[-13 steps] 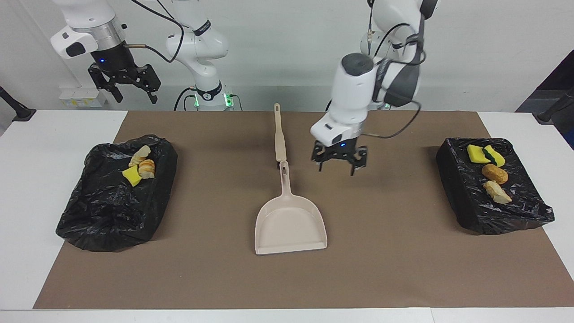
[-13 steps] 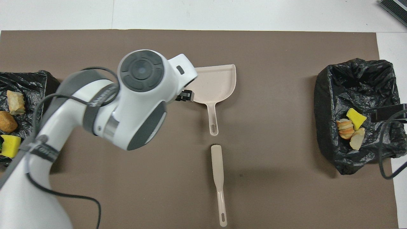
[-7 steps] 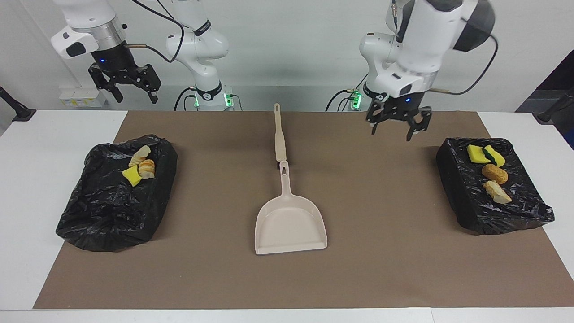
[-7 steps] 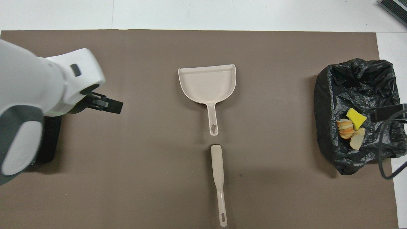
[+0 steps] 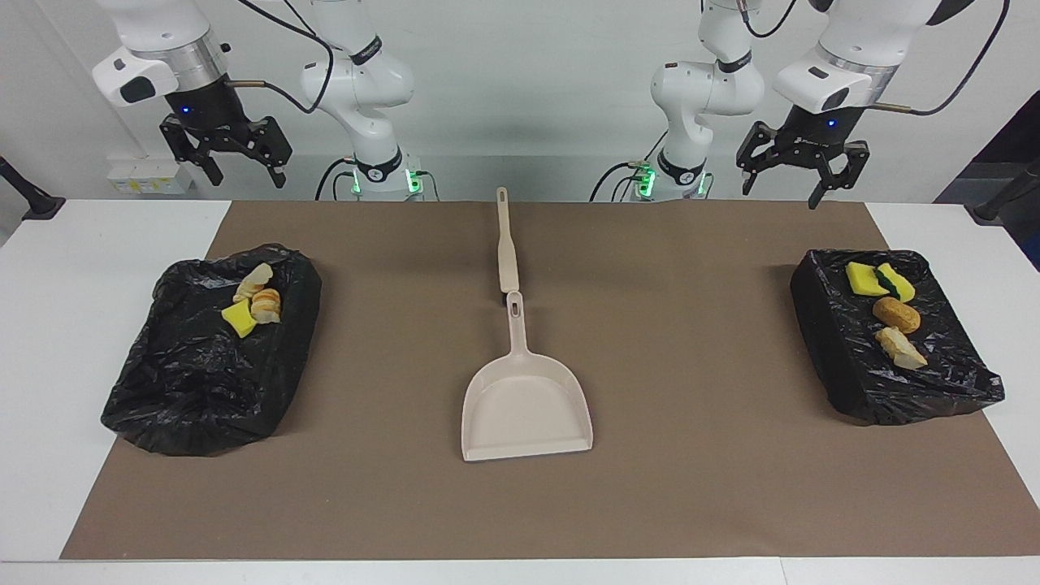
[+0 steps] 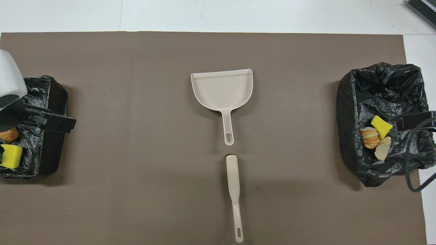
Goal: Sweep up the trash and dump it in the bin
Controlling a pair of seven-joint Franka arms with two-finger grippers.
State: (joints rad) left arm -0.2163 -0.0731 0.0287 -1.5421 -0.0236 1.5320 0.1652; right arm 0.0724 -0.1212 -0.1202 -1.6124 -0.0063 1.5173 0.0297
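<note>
The trash lies in two bins lined with black bags. The bin at the left arm's end (image 5: 845, 357) holds a yellow sponge piece with a green face (image 5: 861, 278), a brown chunk (image 5: 896, 314) and a bread piece (image 5: 900, 348). The bin at the right arm's end (image 5: 187, 398) holds a yellow sponge piece (image 5: 238, 318) and bread chunks (image 5: 266, 305). A beige dustpan (image 5: 526, 402) lies mid-mat, a beige brush handle (image 5: 506, 244) in line with its handle, nearer to the robots. My left gripper (image 5: 778, 195) and right gripper (image 5: 248, 180) are raised, open and empty.
A brown mat (image 5: 691, 455) covers the white table (image 5: 49, 341). In the overhead view a finger of the left gripper (image 6: 56, 123) shows over the bin at its end (image 6: 51, 156), and a finger of the right gripper (image 6: 414, 120) over the other bin (image 6: 381, 88).
My left gripper rose from beside the dustpan's handle and swung up toward its own end of the table, over the mat's edge by its bin. The right arm has not moved.
</note>
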